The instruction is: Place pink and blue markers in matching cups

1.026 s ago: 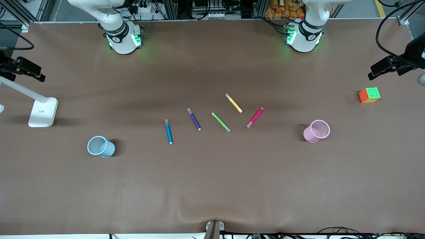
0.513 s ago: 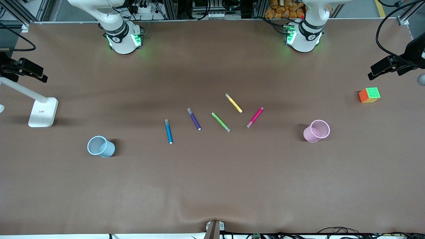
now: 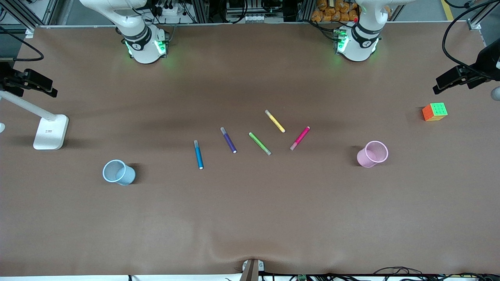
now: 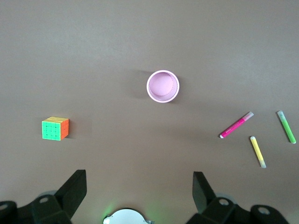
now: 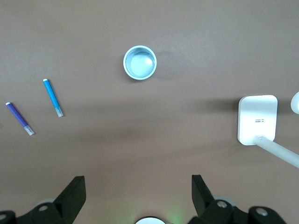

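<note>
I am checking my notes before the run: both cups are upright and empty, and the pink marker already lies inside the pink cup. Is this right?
Not quite. The pink marker is not inside the pink cup; it lies on the table beside the yellow marker, apart from the cup. The front view shows this. Both cups, including the blue cup, are upright and empty.

The brown table [image 3: 250, 218] is carrying five markers, lying apart. The blue cup [image 3: 118, 172], pink cup [image 3: 372, 153], cube [image 3: 434, 111] and a white stand base [image 3: 50, 132] are standing on it.

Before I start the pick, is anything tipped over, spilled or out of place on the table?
Nothing stands out. The pink cup and blue cup stand upright and look empty. The pink marker and blue marker lie flat on the table, apart from the other markers. Both grippers, left and right, are open, high above the table.
</note>
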`<state>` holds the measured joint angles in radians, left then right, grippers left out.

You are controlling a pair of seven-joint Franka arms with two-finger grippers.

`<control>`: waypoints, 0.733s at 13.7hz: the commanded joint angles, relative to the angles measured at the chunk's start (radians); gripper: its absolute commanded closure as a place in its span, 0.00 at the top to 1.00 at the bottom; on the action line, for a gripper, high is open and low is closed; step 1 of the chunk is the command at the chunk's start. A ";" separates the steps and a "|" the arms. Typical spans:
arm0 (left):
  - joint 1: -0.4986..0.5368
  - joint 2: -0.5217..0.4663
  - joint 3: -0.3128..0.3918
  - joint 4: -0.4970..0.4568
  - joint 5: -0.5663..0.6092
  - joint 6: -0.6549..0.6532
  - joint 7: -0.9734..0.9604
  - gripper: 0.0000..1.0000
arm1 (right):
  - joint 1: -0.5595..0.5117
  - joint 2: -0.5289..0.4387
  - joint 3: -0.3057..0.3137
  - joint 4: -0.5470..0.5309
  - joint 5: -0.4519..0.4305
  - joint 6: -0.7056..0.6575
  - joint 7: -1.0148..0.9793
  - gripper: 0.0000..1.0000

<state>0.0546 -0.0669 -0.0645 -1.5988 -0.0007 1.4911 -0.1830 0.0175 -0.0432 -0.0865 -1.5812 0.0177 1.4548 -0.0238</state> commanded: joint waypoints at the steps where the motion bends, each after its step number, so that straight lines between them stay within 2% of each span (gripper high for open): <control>1: 0.004 0.016 -0.003 0.030 0.001 -0.018 0.019 1.00 | -0.001 -0.004 0.002 -0.005 0.011 -0.005 0.005 1.00; 10: -0.013 0.059 -0.004 0.045 -0.008 -0.018 0.020 1.00 | 0.001 -0.004 0.002 -0.010 0.011 -0.002 0.005 1.00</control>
<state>0.0487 -0.0437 -0.0692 -1.5941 -0.0007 1.4911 -0.1817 0.0178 -0.0432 -0.0863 -1.5841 0.0181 1.4548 -0.0238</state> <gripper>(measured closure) 0.000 0.000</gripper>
